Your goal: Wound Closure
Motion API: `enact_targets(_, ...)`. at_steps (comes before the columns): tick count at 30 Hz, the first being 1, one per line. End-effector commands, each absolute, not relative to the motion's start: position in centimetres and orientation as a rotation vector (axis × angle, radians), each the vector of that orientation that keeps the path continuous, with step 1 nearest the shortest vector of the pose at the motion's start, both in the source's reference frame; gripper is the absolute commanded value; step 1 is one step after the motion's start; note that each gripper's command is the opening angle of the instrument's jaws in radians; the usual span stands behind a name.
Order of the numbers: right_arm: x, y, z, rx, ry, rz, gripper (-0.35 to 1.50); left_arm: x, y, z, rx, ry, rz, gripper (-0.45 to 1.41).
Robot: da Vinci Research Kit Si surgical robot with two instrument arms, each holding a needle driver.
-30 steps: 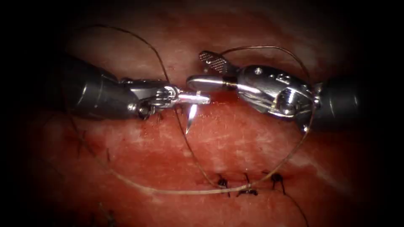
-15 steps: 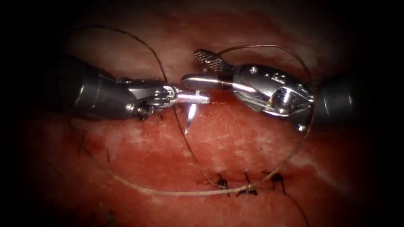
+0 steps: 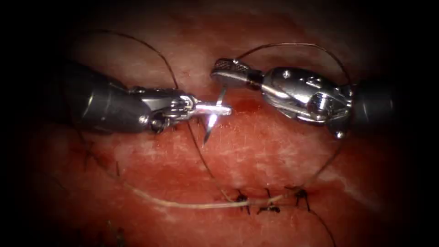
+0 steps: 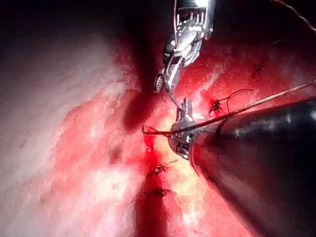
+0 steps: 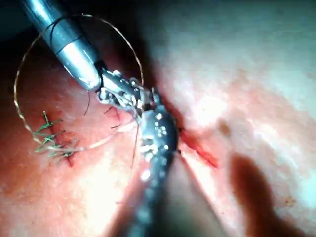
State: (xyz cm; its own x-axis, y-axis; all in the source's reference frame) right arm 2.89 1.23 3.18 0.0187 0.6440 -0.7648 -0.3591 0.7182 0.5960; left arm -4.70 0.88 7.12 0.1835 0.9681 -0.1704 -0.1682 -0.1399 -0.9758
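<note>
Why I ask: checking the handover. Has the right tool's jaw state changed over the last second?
Yes. The right tool, open before above the stitch knots, has shut on the needle.

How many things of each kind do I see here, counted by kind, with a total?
Pink pork tissue: 1.
Curved steel needle: 1, clear of the tissue.
Steel needle drivers: 2; left tool holds the needle mid-curve, right tool its blunt end.
Long tan thread: 1.
Dark knotted stitches: 3.
Total: 8.

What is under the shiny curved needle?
Under the needle, held near its middle by the left tool, lies red tissue crossed by thread. The right tool grips its upper end, hiding that part.
</note>
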Motion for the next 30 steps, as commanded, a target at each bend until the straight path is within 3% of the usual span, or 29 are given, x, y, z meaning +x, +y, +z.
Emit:
enact_targets(1,2.92,1.18,3.26,0.256,1.338,0.780,-0.35,-4.76,0.85,7.18,-1.309,-0.851,1.268,0.12)
enact_targets(3,2.89,1.19,3.28,0.229,1.337,0.743,-0.35,-4.78,0.90,7.16,-1.377,-0.765,1.314,0.77)
enact_targets(5,2.85,1.20,3.30,0.197,1.339,0.703,-0.35,-4.80,0.94,7.15,-1.413,-0.712,1.334,1.11)
enact_targets(9,2.73,1.24,3.41,0.106,1.360,0.543,-0.35,-4.84,0.90,7.18,-1.482,-0.698,1.389,1.28)
enact_targets(14,2.68,1.29,3.60,0.054,1.358,0.377,-0.35,-4.90,0.83,7.24,-1.506,-0.724,1.409,1.26)
enact_targets(21,2.65,1.34,3.86,-0.039,1.366,0.153,-0.35,-4.91,0.65,7.49,-1.393,-0.735,1.541,0.82)
enact_targets(30,2.64,1.42,4.08,-0.092,1.433,-0.046,-0.35,-4.98,0.24,7.99,-1.156,-0.689,1.882,0.51)
